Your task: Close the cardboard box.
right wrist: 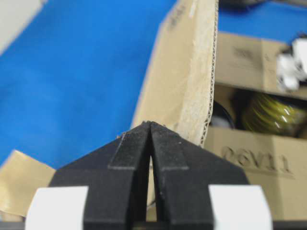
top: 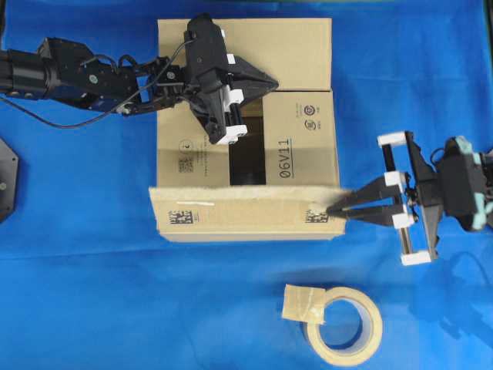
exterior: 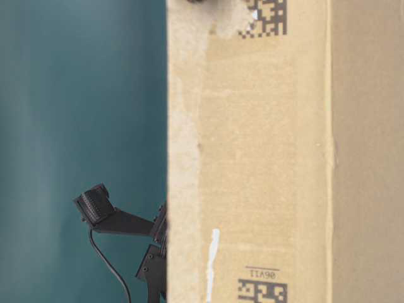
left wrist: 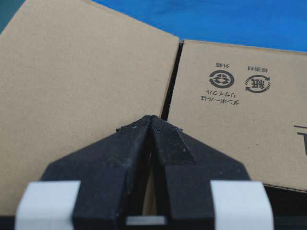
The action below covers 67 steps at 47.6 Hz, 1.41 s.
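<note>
The brown cardboard box (top: 300,146) sits mid-table. Its left and right side flaps lie folded in, with a dark gap (top: 246,162) between them. The far flap (top: 293,50) is lowered towards them. The near flap (top: 246,212) still stands tilted up and fills the table-level view (exterior: 265,158). My left gripper (top: 273,81) is shut on nothing, its tip over the seam between the far flap and the right flap (left wrist: 240,110). My right gripper (top: 331,208) is also shut and empty, its tip against the right end of the near flap (right wrist: 184,72).
A beige tape roll (top: 347,327) lies on the blue cloth in front of the box. Something yellow (right wrist: 271,115) shows inside the box through the gap. A black fixture (top: 6,177) sits at the left edge. Part of a black arm (exterior: 120,221) shows left of the flap.
</note>
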### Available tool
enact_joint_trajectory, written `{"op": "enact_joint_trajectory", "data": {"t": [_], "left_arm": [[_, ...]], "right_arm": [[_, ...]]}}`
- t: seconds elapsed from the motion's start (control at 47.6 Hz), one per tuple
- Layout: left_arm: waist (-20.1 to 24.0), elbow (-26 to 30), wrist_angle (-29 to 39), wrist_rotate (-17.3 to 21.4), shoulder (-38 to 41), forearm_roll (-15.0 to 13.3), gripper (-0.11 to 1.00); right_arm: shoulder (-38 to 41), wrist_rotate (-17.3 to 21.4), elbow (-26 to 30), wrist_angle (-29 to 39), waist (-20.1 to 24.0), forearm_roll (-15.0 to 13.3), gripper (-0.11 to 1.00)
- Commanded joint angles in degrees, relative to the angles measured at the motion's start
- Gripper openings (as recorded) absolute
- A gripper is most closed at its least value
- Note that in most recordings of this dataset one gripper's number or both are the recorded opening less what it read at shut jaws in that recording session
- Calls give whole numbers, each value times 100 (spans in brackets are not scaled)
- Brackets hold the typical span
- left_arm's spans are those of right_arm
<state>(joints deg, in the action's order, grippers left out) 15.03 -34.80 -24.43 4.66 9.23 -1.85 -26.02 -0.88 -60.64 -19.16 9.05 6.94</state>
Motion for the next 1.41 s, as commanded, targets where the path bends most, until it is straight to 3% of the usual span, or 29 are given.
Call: {"op": "enact_joint_trajectory", "data": {"t": [0.0,0.504,0.903,1.218,1.386], "left_arm": [[-26,35,-18,-9,-114,-9,0],[-35,70,-26,-26,-105,-9,0],[-114,141,70,-18,-264,-9,0],[-62,448,1116,35,-967,-9,0],[255,694,1723,237,-1301,-9,0]], "right_arm": [[70,9,35,70,-185,62,0],[949,18,-18,53,-334,536,0],[958,18,26,-35,-343,554,0],[958,18,44,-35,-334,554,0],[958,-9,53,-79,-334,554,0]]}}
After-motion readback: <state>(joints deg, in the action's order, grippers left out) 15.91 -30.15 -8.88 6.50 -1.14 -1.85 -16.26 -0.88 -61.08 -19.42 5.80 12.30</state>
